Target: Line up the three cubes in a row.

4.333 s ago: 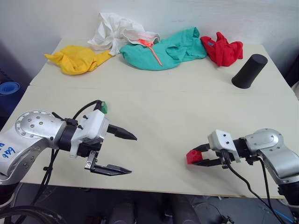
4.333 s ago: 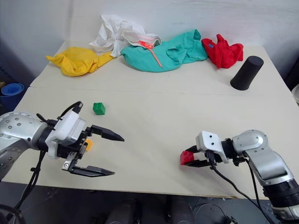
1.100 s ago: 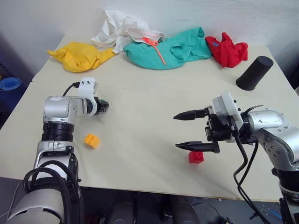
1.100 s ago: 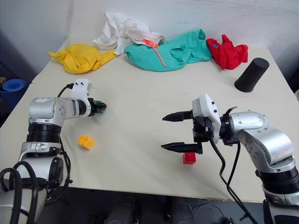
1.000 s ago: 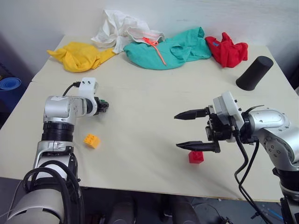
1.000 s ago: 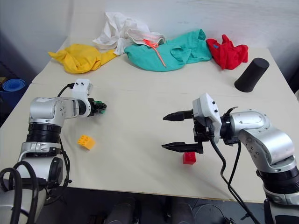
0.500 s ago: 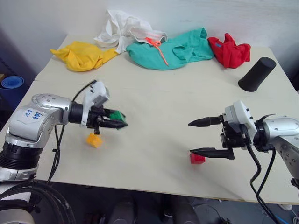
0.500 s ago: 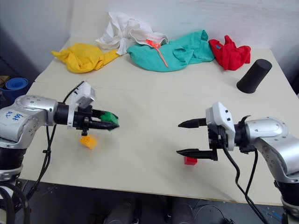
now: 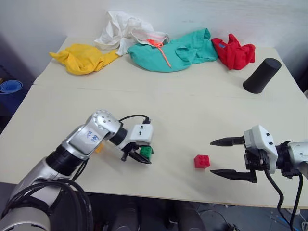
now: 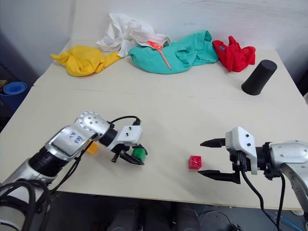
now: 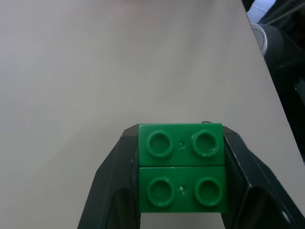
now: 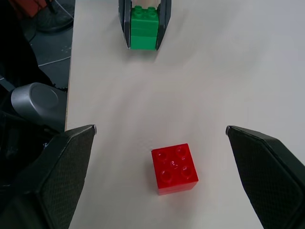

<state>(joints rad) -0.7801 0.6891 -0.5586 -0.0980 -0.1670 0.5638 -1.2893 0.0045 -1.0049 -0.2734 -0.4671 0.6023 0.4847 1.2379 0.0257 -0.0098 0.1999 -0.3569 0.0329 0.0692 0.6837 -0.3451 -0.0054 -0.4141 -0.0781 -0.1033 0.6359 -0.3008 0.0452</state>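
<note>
- Green cube (image 10: 139,154): clamped between the fingers of the left claw (image 10: 133,158), low over the near part of the worktop (image 10: 192,106), to the left of the red cube; whether it touches the surface cannot be told; judged in transit to its place, not yet set down
- Red cube (image 10: 195,162): standing free on the worktop near the front edge, studs up, between the two claws; judged the likely anchor of the row
- Orange-yellow cube (image 10: 92,147): on the worktop behind the left forearm, mostly hidden; apart from the other two, judged not yet brought into line
- Right claw (image 10: 210,159): fingers spread wide, empty, just to the right of the red cube and facing it
- Progress, as judged: row not formed; one cube placed, one in hand, one left to fetch
- Other items: yellow cloth (image 10: 82,60), white cloth (image 10: 126,30), teal cloth (image 10: 173,52), red cloth (image 10: 236,50), all heaped along the far edge; black cylinder (image 10: 260,76) at the far right
- Obstructions: none between green and red cubes; cloths and cylinder well apart from the row area; the left arm itself covers the orange-yellow cube
</note>
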